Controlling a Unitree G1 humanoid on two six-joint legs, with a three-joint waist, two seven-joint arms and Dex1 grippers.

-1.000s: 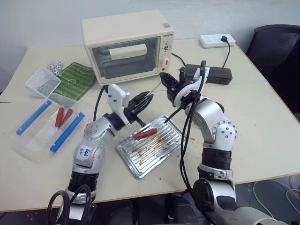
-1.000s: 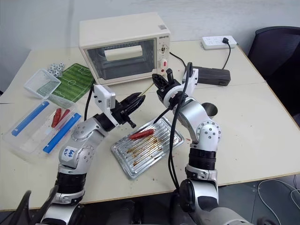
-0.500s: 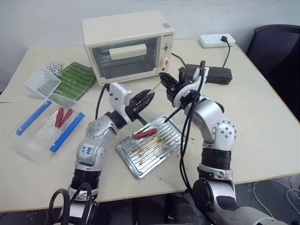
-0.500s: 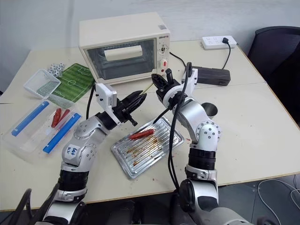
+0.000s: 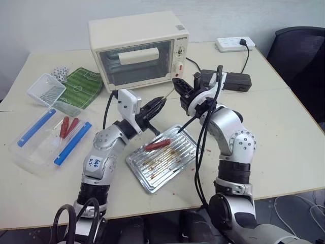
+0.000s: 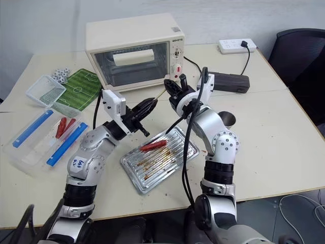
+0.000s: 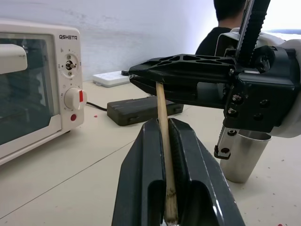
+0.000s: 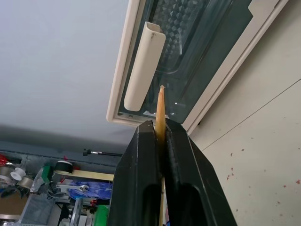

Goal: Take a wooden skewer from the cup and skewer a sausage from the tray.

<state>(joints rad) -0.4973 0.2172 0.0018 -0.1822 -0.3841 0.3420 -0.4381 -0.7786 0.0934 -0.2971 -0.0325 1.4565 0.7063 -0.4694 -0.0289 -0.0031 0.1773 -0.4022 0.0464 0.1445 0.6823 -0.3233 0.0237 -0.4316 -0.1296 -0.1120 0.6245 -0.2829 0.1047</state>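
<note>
Left wrist view shows the thin pale tan wooden skewer (image 7: pixel 163 136) lying in the groove between the two black fingers of the left claw (image 7: pixel 164 141), which has clamped down on its lower length, while the right claw (image 7: pixel 162 81) pinches the same stick higher up. Both claws hover above the far end of the rectangular shiny silver ribbed baking tray (image 5: pixel 167 170) on the beige counter (image 5: pixel 284 137), in front of the cream toaster oven (image 5: pixel 137 48).

The slim red-brown sausage (image 5: pixel 157 145) lies loose on the tray, just below the left claw. The small metallic tapered cup (image 6: pixel 227 120) stands behind the right arm.

This looks like a handover. To do it well, the right claw should loosen only once the left grip is firm, then draw straight back along the stick so it is not levered sideways. Afterwards the point should be aimed at the sausage's rounded end, along its length, since it may roll on the ribs.
</note>
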